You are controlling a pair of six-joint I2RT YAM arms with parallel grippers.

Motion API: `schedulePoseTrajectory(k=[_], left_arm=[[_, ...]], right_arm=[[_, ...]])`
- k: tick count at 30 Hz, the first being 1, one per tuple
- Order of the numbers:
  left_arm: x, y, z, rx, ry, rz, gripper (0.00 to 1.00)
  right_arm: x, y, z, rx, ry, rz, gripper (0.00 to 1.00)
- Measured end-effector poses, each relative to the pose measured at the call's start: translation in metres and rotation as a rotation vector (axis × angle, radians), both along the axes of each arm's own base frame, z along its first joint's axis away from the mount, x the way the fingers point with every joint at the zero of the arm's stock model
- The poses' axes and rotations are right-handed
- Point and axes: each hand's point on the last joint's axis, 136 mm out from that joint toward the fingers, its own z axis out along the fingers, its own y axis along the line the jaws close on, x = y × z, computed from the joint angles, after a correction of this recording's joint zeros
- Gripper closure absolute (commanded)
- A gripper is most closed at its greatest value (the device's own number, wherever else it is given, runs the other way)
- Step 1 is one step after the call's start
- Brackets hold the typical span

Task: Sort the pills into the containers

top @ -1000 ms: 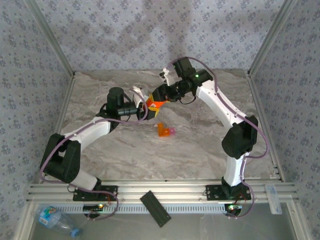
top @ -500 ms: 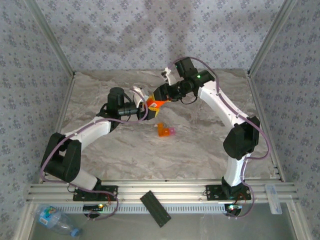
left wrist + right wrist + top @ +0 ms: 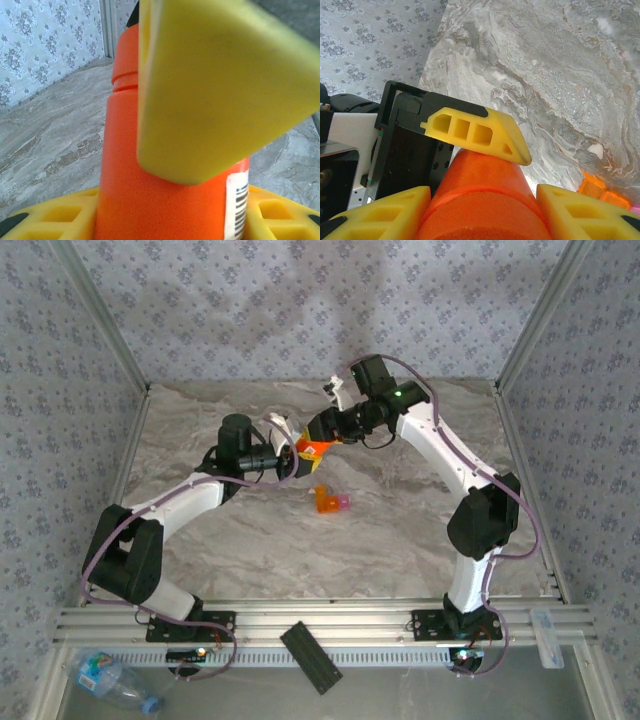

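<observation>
While the pill bottle (image 3: pixel 311 449) is clamped by the right gripper (image 3: pixel 482 210) at frame centre, the left gripper (image 3: pixel 170 215) is closed on it too; it should be seated squarely.

Patterned walls (image 3: pixel 200 300), marble tabletop (image 3: pixel 400 530)

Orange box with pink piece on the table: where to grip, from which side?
Probably the orange box body, near and far sides, from straight above: it lies flat on the table, and the pink piece juts out rightward.
</observation>
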Motion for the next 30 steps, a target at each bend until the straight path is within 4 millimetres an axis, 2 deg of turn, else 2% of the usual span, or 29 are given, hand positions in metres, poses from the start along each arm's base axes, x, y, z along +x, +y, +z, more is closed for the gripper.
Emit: schedulePoseTrajectory(k=[3,7,9,14,16,19,25,28,30], left_arm=[[0.001,-0.001,0.0,0.002,0.004,-0.002,0.71],[0.001,-0.001,0.0,0.004,0.009,-0.002,0.88],[0.001,-0.001,0.001,0.006,0.014,-0.001,1.0],[0.007,-0.002,0.004,0.013,0.046,0.018,1.0],[0.011,-0.001,0.004,0.017,0.069,0.042,1.0],[0.015,0.001,0.001,0.029,0.095,0.078,1.0],[0.022,0.006,-0.006,0.056,0.108,0.132,1.0],[0.024,0.007,-0.007,0.061,0.104,0.143,1.0],[0.023,0.009,-0.006,0.067,0.09,0.15,1.0]], right_arm=[[0.001,-0.001,0.0,0.002,0.001,-0.005,0.62],[0.001,-0.001,0.0,0.005,0.003,-0.009,0.62],[0.001,-0.001,0.0,0.009,0.004,-0.013,0.55],[0.006,-0.005,0.004,0.026,-0.003,-0.041,0.25],[0.007,-0.011,0.009,0.04,-0.014,-0.063,0.19],[0.011,-0.032,0.02,0.065,-0.038,-0.126,0.17],[0.016,-0.083,0.057,0.126,-0.137,-0.34,0.15],[0.013,-0.09,0.066,0.158,-0.16,-0.424,0.14],[0.012,-0.088,0.065,0.174,-0.152,-0.458,0.15]])
